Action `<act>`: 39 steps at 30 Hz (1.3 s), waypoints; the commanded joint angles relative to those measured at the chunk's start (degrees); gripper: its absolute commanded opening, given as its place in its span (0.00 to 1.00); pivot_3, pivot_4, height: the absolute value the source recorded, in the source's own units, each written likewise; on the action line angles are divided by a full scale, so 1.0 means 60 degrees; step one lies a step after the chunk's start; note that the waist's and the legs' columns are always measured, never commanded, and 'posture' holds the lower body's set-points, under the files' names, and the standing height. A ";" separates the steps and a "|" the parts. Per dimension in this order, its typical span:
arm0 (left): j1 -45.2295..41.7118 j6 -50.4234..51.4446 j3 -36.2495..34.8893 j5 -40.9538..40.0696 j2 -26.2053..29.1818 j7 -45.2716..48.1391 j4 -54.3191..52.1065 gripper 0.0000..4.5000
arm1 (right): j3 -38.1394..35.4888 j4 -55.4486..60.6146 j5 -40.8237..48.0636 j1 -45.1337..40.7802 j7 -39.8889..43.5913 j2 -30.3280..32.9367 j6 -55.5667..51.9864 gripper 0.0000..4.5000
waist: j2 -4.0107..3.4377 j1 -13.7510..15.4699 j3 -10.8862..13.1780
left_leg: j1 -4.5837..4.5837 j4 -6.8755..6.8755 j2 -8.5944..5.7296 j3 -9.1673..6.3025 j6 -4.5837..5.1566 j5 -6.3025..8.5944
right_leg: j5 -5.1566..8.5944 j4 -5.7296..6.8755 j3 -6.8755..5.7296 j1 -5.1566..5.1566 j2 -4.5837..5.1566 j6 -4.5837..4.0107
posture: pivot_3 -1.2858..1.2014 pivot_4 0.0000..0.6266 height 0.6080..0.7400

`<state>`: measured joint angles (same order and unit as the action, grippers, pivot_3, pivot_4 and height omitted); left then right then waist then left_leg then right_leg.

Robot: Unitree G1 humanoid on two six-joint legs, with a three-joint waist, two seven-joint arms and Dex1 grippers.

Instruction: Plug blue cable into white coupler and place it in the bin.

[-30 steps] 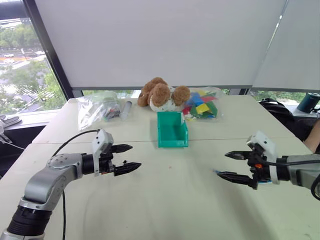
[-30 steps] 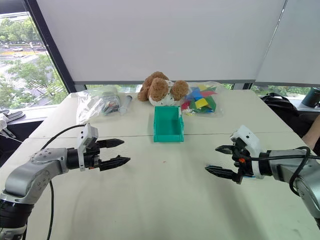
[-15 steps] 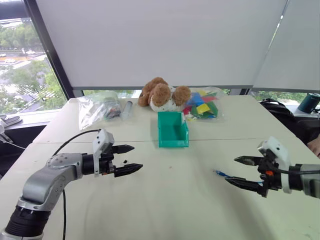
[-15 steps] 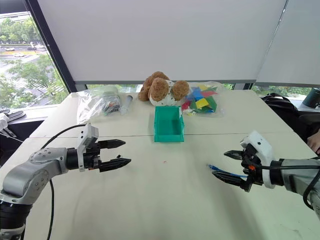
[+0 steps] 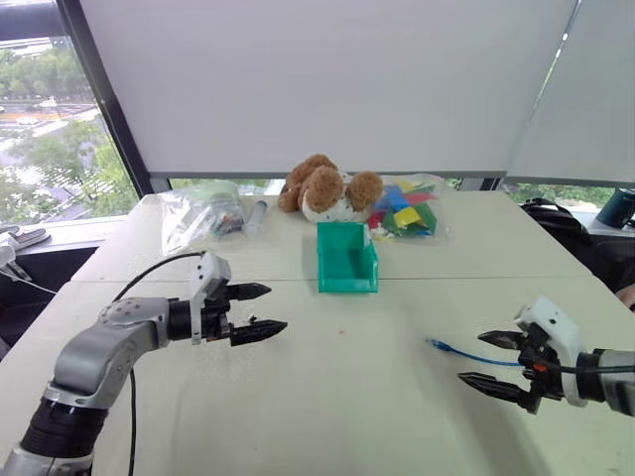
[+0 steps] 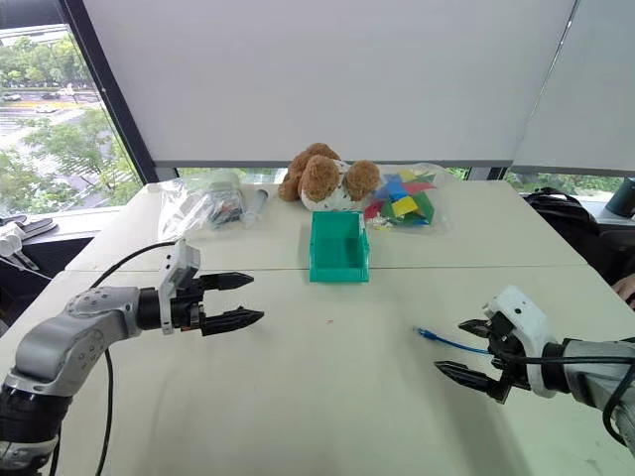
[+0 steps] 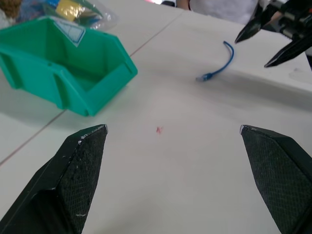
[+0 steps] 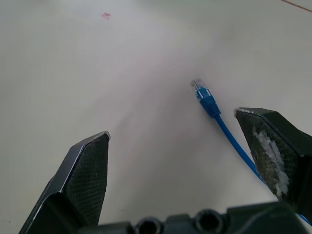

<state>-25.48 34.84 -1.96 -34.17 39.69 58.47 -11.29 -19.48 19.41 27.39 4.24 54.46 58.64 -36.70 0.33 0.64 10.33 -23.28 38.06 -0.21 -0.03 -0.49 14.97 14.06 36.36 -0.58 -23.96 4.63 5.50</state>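
Note:
The blue cable [image 5: 466,353] lies on the white table, its plug end pointing toward the table's middle. My right gripper [image 5: 469,358] hovers open just above the cable's other end, and the cable [image 8: 214,109] runs close along one finger. My left gripper [image 5: 278,307] hangs open and empty over the left half of the table, pointing toward the cable [image 7: 217,68]. The teal bin [image 5: 347,258] stands empty at the table's middle, beyond both grippers. The white coupler is out of view.
Behind the bin sit a brown plush toy [image 5: 322,188] and a clear bag of coloured blocks [image 5: 407,210]. Another clear bag [image 5: 198,213] and a grey tube [image 5: 254,216] lie at the back left. A seam [image 5: 446,280] crosses the table.
My right gripper has sunk and drawn off to the right, still open, uncovering the blue cable on the table. The left gripper has kept its place.

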 commanded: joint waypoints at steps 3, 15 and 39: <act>-0.0138 -0.0192 0.0198 0.0156 -0.0119 0.0016 -0.0045 1.00 | 0.1010 -0.2369 -0.0867 -0.0768 0.0813 -0.0084 0.1553 0.99 | 0.0003 -0.0003 0.0000 | -0.0001 0.0000 0.0001 -0.0003 0.0003 0.0002 | -0.0001 0.0000 0.0000 -0.0001 -0.0003 0.0002 | 0.52 0.24 1.00; -0.0527 -0.0540 0.0543 0.0455 -0.0389 0.0268 0.0418 1.00 | 0.2550 -0.6704 -0.2177 -0.2953 0.1640 -0.0842 0.3663 0.99 | 0.0001 -0.0043 -0.0003 | 0.0024 0.0006 -0.0002 0.0007 0.0003 0.0002 | -0.0006 -0.0001 0.0002 0.0027 -0.0004 0.0009 | 0.52 0.24 1.00; -0.0766 -0.0941 0.0768 0.0775 -0.0670 0.0620 0.0677 1.00 | 0.5491 -0.1196 -0.2138 -0.4350 0.2618 -0.2060 0.1305 0.01 | 0.0049 -0.0197 -0.0030 | 0.0135 -0.0016 0.0022 -0.0004 0.0041 0.0030 | -0.0003 -0.0024 0.0004 0.0131 -0.0003 0.0009 | 0.52 0.24 1.00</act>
<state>-29.21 30.29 2.72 -29.43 35.64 61.48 -6.71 11.24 9.28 14.38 -20.75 70.14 47.32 -27.32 0.62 -0.54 10.15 -22.48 37.97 -0.09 -0.05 -0.24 15.15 14.04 36.21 -0.56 -23.18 4.61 5.55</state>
